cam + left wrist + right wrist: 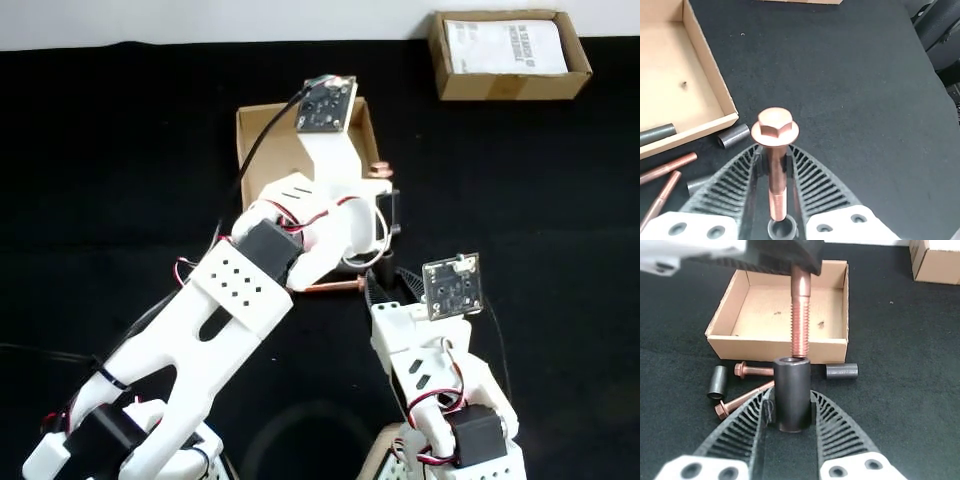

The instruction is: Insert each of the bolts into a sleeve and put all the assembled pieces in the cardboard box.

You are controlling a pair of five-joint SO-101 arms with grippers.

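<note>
one bolt (774,165) clamped in my left jaws; one sleeve (791,392) clamped upright in my right jaws; i'd keep axes aligned, lower slowly

obstacles: loose bolts (755,371), sleeves (716,382) before cardboard box (777,347) | room: black cloth (500,200) rightward

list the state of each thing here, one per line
left claw, shut on held bolt
right claw, shut on held sleeve
held bolt, upright, threaded tip at held sleeve's mouth
held sleeve, upright, mouth up
loose bolts, lying flat, unsleeved
loose sleeves, lying empty
cardboard box, open top
</note>
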